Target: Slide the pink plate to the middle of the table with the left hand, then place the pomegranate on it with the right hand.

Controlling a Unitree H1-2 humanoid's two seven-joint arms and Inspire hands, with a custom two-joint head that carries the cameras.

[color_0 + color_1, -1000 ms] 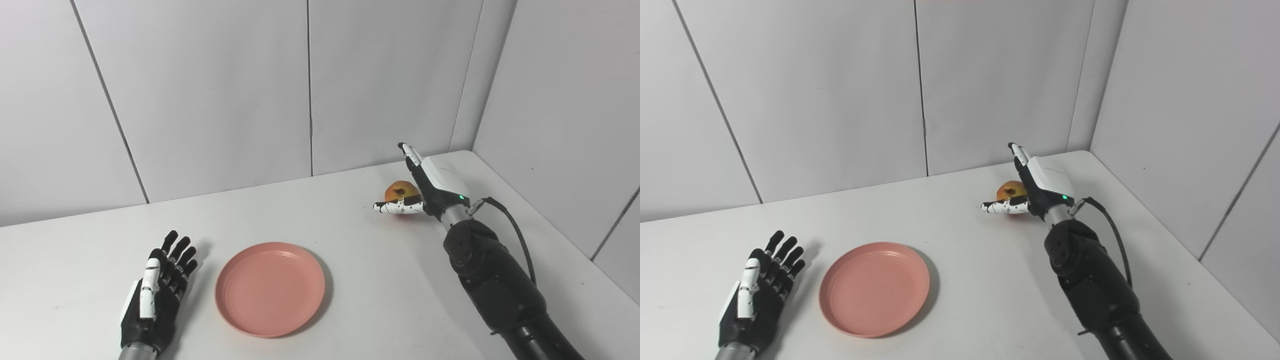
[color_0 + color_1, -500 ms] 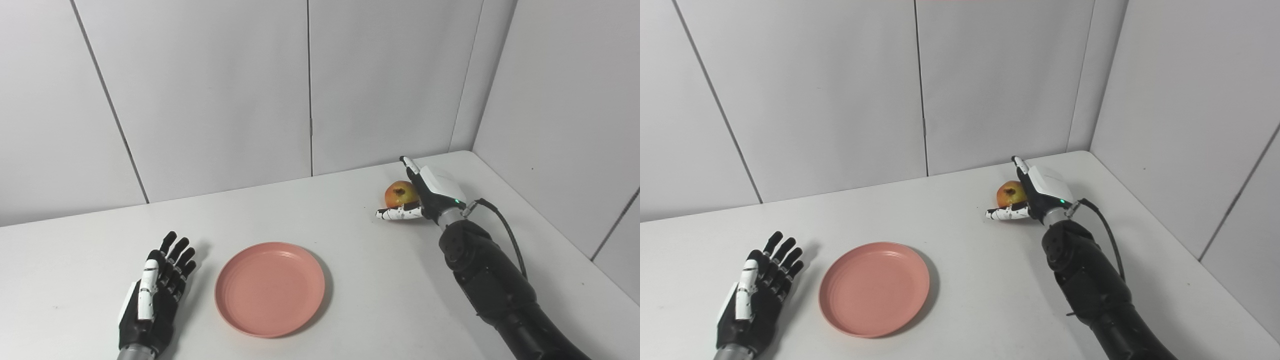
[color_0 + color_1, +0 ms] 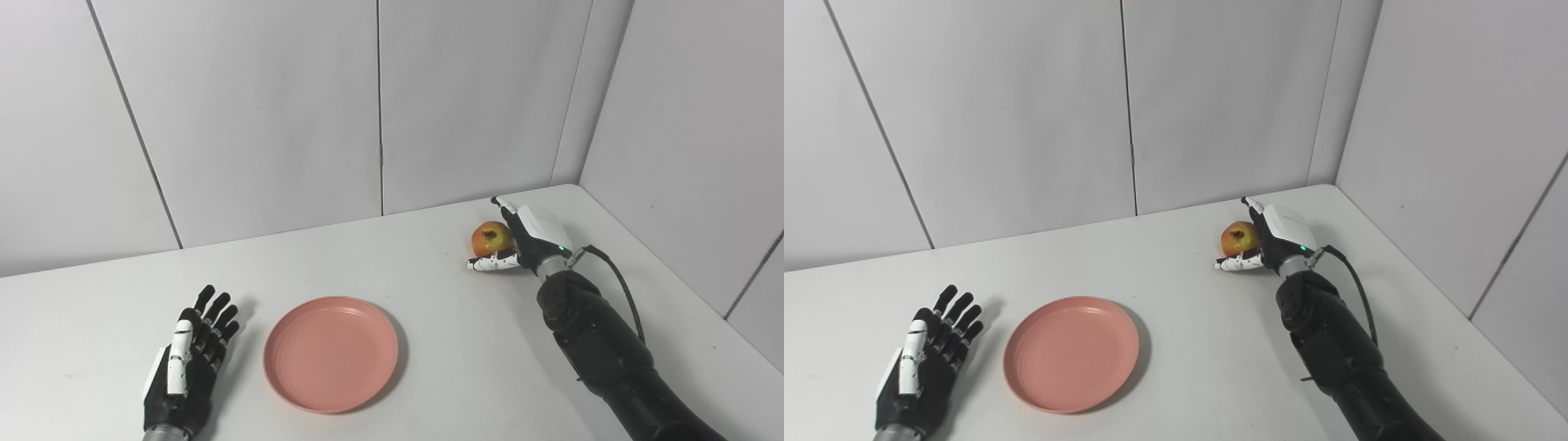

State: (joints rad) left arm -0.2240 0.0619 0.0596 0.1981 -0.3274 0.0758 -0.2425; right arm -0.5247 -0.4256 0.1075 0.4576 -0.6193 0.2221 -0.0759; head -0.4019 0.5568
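The right hand (image 3: 527, 236) lies low on the table (image 3: 465, 343) with fingers spread, cupped beside the pomegranate (image 3: 490, 238); the thumb reaches out just in front of the fruit, no grip closed. The left hand (image 3: 184, 361) lies flat, fingers apart, holding nothing. The pink plate (image 3: 331, 353) sits just to its right, untouched.
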